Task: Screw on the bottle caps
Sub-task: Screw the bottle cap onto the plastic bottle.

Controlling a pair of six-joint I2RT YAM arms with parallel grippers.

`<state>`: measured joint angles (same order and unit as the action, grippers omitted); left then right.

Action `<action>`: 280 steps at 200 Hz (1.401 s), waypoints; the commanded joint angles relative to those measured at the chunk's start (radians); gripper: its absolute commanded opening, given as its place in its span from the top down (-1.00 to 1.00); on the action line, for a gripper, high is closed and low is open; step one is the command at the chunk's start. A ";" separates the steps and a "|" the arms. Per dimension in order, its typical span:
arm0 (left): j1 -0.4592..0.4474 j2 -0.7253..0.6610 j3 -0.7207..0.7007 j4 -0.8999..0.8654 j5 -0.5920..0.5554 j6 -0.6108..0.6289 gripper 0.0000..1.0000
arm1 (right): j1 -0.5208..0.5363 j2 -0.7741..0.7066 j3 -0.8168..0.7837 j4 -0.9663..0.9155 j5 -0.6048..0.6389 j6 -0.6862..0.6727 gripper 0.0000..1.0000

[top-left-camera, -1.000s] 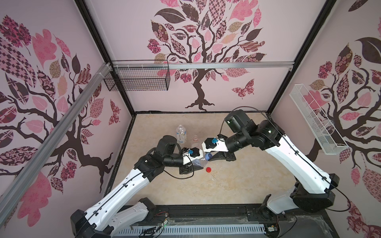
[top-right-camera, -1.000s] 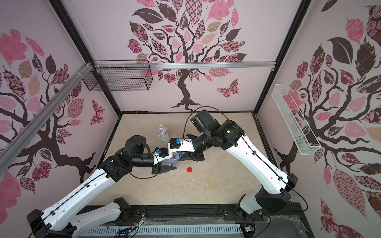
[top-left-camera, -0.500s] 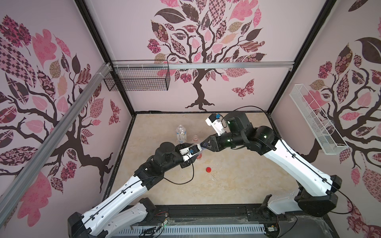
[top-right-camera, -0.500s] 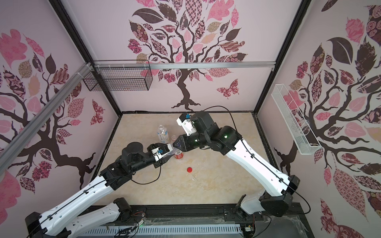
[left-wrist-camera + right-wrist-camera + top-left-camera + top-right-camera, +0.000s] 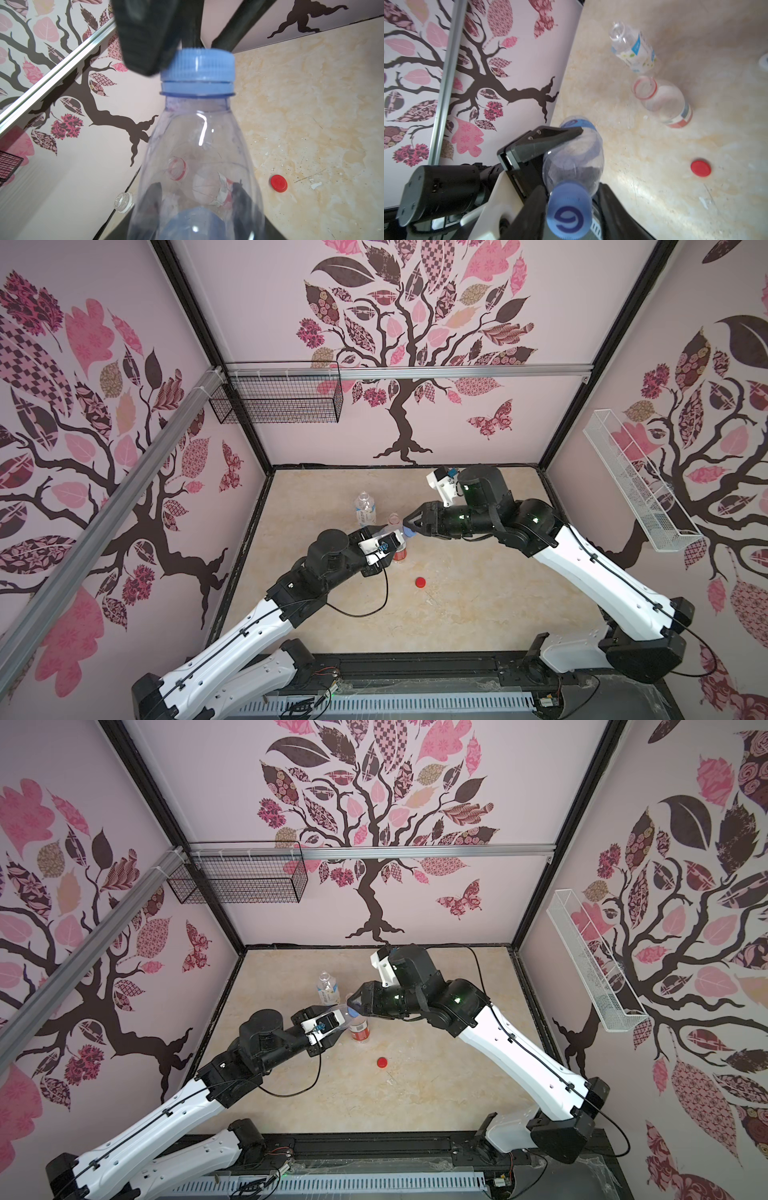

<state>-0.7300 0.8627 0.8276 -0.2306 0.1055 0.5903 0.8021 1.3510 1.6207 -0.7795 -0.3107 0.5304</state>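
**Operator:** Condition of the ribbed blue plastic screw cap [image 5: 197,68]?

**Technician:** It sat on the neck of the squat clear bluish plastic bottle [image 5: 197,155], held above the beige marbled tabletop [image 5: 654,197]. The left fingers [image 5: 550,137] were clamped on the bottle body. The right fingers [image 5: 141,41] flanked the cap; whether they gripped it could not be determined.

**Operator:** Surroundings?

**Technician:** An uncapped clear red-labelled bottle [image 5: 664,104] and a taller white-green-labelled bottle [image 5: 633,52] stood nearby. A smooth round red cap [image 5: 700,168] lay apart.

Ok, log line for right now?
left gripper: shut on bluish bottle | right gripper: around blue cap, grip unclear | blue cap: on bottle neck | red cap: loose on table | red-labelled bottle: uncapped
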 commanded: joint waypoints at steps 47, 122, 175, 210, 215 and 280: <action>0.069 0.061 0.138 -0.248 0.414 -0.018 -0.13 | -0.013 -0.176 -0.034 -0.180 -0.086 -1.224 -0.60; 0.069 0.135 0.208 -0.331 0.481 0.057 -0.14 | -0.013 -0.015 0.129 -0.447 -0.282 -1.635 -0.21; 0.069 0.141 0.219 -0.334 0.500 0.060 -0.15 | -0.013 0.010 0.109 -0.400 -0.305 -1.640 -0.10; 0.069 0.145 0.219 -0.325 0.517 0.049 -0.15 | -0.013 0.039 0.111 -0.390 -0.319 -1.627 0.21; 0.069 0.142 0.218 -0.321 0.519 0.045 -0.15 | -0.013 0.044 0.111 -0.393 -0.319 -1.627 0.26; 0.067 0.087 0.171 -0.188 0.422 -0.006 -0.12 | -0.014 0.085 0.138 -0.323 -0.336 -1.191 1.00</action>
<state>-0.6590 0.9962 1.0172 -0.5758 0.5869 0.6151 0.7830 1.3865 1.7245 -1.1473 -0.6201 -0.9749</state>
